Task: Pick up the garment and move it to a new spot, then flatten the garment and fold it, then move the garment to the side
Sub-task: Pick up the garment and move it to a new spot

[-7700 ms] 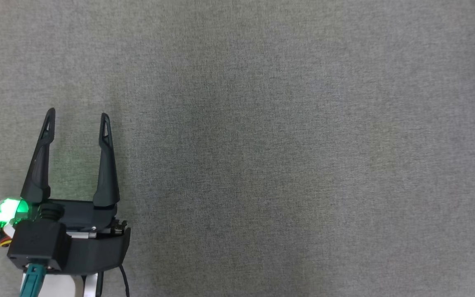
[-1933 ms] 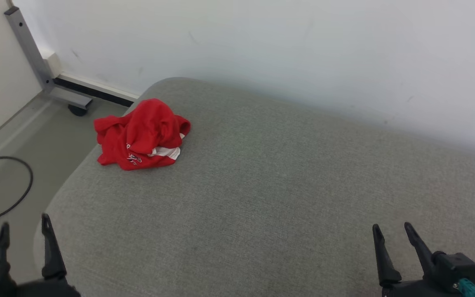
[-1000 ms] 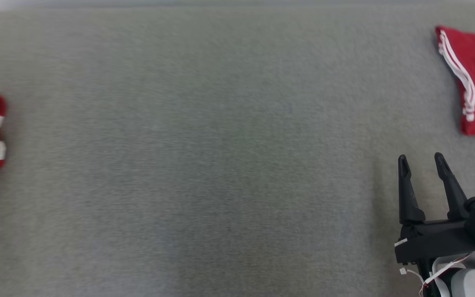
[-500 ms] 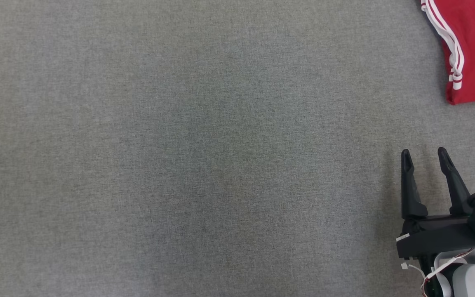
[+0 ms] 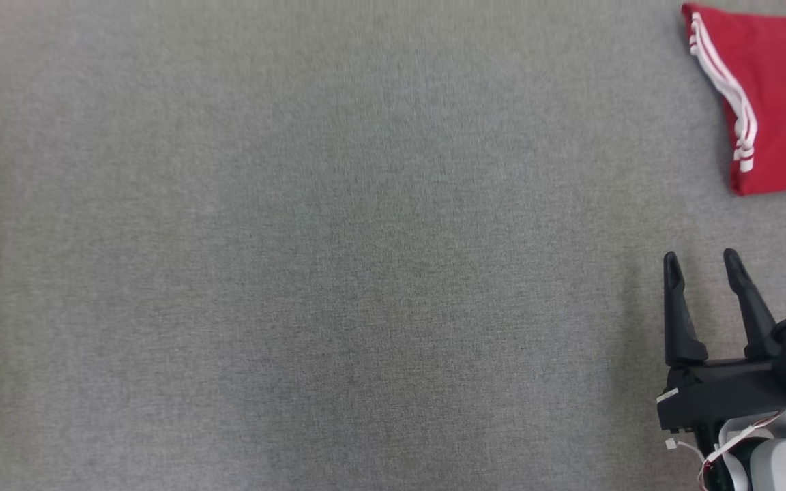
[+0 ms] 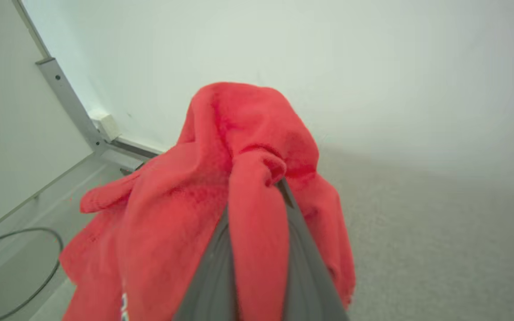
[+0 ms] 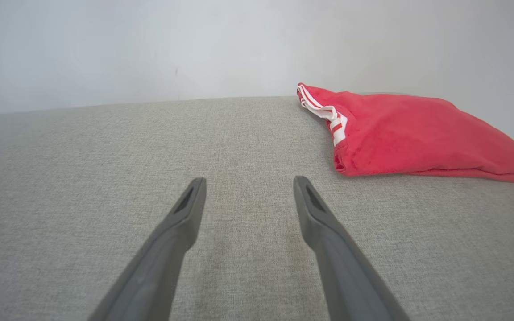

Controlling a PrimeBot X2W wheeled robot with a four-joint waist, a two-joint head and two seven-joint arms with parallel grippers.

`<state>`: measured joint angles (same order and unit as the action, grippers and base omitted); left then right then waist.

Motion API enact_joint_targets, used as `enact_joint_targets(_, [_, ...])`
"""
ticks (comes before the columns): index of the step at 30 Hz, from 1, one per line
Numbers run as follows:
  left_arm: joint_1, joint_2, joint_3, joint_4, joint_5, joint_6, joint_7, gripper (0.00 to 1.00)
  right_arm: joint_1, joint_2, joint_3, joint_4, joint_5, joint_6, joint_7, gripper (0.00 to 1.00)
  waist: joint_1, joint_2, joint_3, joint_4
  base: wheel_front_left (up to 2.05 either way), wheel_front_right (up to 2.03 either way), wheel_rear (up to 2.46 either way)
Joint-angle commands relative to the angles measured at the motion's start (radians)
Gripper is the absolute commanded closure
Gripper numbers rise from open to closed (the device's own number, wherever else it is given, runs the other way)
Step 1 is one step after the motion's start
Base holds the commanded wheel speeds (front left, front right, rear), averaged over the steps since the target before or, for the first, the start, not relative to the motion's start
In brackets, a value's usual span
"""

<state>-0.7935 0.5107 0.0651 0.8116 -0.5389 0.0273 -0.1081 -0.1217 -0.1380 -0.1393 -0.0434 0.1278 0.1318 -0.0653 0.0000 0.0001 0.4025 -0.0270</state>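
left gripper: closed on a fold of the crumpled red garment — cloth drapes over both fingers
crumpled red garment: at the edge of the grey table, wall behind, cable on the floor beside it
right gripper: fingers moderately apart, empty, above bare table
folded red garment: flat on the table near the right gripper — not touching it
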Motion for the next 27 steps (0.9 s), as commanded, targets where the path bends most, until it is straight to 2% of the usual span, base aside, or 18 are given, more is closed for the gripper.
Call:
enact_joint_targets(1, [-0.017, -0.001, -0.005, -0.016, 0.011, -0.008, -0.023, 1.0, 0.01, 0.005, 0.006, 0.006, 0.006, -0.002, -0.002, 0.0, 0.0, -0.0001, -0.042, 0.007, 0.0, 0.0, 0.0])
enact_joint_targets(5, [-0.063, -0.02, -0.032, -0.098, 0.032, -0.028, -0.086, 1.0, 0.016, 0.015, 0.02, 0.03, 0.015, -0.002, -0.009, 0.0, 0.0, -0.0001, -0.09, -0.001, 0.0, 0.0, 0.0])
enact_joint_targets(9, [-0.092, -0.03, -0.078, -0.207, 0.068, -0.035, -0.103, 1.0, 0.022, 0.031, 0.032, 0.056, 0.022, -0.002, -0.023, 0.0, 0.0, -0.0001, -0.13, -0.028, 0.0, 0.0, 0.0])
enact_joint_targets(14, [-0.126, -0.069, -0.146, -0.387, 0.099, -0.027, -0.057, 1.0, 0.026, 0.048, 0.038, 0.096, 0.032, -0.002, -0.043, 0.0, 0.0, -0.0001, -0.164, -0.079, 0.0, 0.0, 0.0])
enact_joint_targets(19, [-0.14, -0.134, -0.229, -0.54, 0.123, -0.009, 0.014, 1.0, 0.029, 0.062, 0.052, 0.136, 0.039, -0.002, -0.067, 0.0, 0.0, -0.0001, -0.182, -0.142, 0.0, 0.0, 0.0])
enact_joint_targets(27, [-0.076, -0.246, -0.36, -0.673, 0.146, 0.007, 0.071, 1.0, 0.037, 0.074, 0.056, 0.182, 0.039, -0.002, -0.092, 0.0, 0.0, -0.0001, -0.211, -0.226, 0.0, 0.0, 0.0])
